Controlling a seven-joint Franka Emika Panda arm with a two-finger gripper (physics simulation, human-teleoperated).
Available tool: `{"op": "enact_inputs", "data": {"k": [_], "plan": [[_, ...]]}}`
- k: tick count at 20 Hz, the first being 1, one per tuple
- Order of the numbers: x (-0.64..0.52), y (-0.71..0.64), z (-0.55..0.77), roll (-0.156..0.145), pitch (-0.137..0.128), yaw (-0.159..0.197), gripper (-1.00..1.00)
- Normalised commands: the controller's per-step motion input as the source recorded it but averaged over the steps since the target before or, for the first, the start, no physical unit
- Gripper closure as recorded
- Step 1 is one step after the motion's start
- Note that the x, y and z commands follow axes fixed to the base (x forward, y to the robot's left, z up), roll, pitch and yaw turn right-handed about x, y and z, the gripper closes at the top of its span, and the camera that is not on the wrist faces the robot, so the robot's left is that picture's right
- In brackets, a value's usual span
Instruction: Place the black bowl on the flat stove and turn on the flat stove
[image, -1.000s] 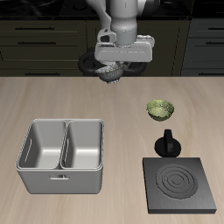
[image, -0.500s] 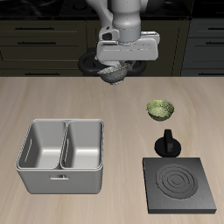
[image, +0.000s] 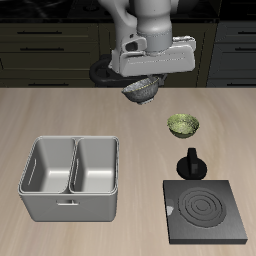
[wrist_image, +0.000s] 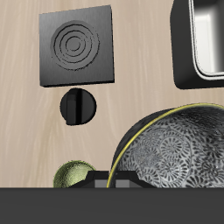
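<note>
Gripper (image: 146, 78) clamps the black bowl (image: 143, 91) aloft — speckled inside visible from both cameras.

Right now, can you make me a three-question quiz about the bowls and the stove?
1. Where is the black bowl?
A. on the stove
B. up in the air, in the gripper
C. in the metal tub

2. What colour is the other bowl?
A. red
B. blue
C. green

3. What is on the stove?
A. nothing
B. a bowl
C. a pan

Answers:
1 B, the gripper holds it above the table.
2 C, it looks olive green.
3 A, its rings are bare.
</note>
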Motion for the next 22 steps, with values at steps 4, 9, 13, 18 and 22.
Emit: {"op": "enact_inputs", "data": {"k": [4, 9, 13, 18, 22], "plan": [[0.51, 0.16, 0.08, 0.041, 0.026, 0.017, 1.0], [0.53, 0.23, 0.14, 0.012, 0.017, 0.021, 1.0], [0.46, 0.25, 0.15, 0.005, 0.018, 0.019, 1.0], [0.56, 0.21, 0.18, 0.006, 0.006, 0.027, 1.0], [0.48, 0.03, 0.09, -0.028, 0.003, 0.065, 1.0]]}}
